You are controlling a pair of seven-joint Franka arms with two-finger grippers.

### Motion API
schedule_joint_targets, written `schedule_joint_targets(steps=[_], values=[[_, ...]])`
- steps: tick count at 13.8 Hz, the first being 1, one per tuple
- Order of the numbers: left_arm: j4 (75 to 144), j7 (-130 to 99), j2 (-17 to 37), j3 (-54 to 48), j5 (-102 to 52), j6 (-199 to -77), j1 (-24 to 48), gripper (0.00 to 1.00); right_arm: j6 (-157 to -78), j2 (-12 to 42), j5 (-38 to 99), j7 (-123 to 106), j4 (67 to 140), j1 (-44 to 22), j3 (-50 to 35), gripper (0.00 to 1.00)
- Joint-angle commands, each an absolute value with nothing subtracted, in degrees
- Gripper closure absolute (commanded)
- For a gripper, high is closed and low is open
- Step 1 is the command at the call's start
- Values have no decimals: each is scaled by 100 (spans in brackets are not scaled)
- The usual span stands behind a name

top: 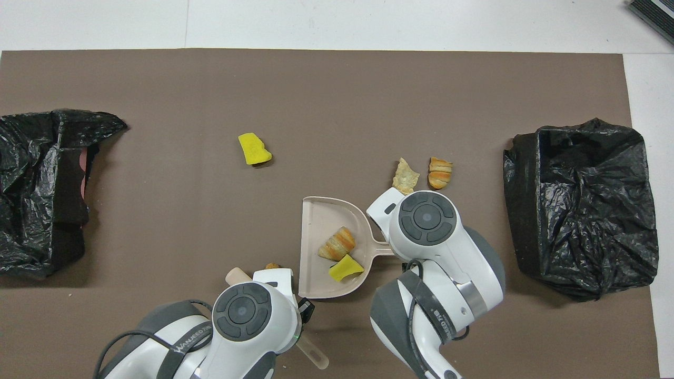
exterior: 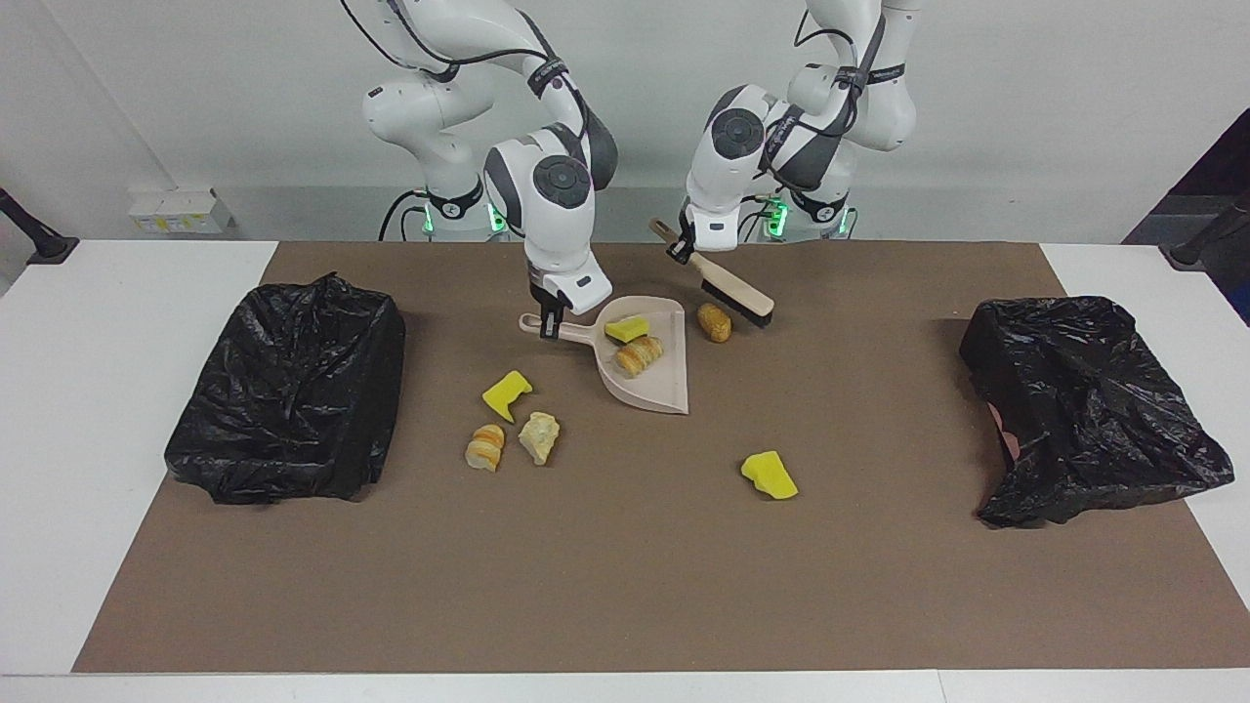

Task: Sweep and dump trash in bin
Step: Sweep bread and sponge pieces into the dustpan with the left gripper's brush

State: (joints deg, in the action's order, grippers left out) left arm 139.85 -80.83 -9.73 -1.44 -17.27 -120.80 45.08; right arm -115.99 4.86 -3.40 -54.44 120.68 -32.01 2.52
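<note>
My right gripper (exterior: 550,327) is shut on the handle of the beige dustpan (exterior: 656,389), which lies on the mat. In the pan are a yellow sponge chunk (exterior: 627,328) and a striped croissant piece (exterior: 640,354). My left gripper (exterior: 681,249) is shut on the handle of the brush (exterior: 737,295), whose bristle end is beside the brown roll (exterior: 714,322) next to the pan. Loose on the mat, farther from the robots, lie a yellow chunk (exterior: 507,392), a croissant piece (exterior: 485,447), a pale lump (exterior: 539,436) and another yellow chunk (exterior: 770,475).
A bin lined with a black bag (exterior: 288,391) stands at the right arm's end of the brown mat. A second black-bagged bin (exterior: 1084,410) stands at the left arm's end. In the overhead view the arms cover both grippers and part of the dustpan (top: 321,210).
</note>
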Motion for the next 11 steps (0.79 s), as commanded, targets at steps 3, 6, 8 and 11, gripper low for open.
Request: schedule_joint_targets(steps=[3,6,8,11], values=[[14379,-6404,-967,-53,-1854,-12954,4764,100,-11742,396,-413,-5195,12270,-3252,220,100],[14335,-4884,-940,-44,-1898,-13096,4956,100,-11733,387,-413,-5089,12270,-3261,211,100],[14317,-3776,-940,-44,-1898,-13113,5001,100,-11725,387,-422,-5028,12270,-3269,211,100],[14221,-2709,-932,-44,-1898,-12860,5010,100,-11725,387,-422,-5019,12270,-3269,220,100]])
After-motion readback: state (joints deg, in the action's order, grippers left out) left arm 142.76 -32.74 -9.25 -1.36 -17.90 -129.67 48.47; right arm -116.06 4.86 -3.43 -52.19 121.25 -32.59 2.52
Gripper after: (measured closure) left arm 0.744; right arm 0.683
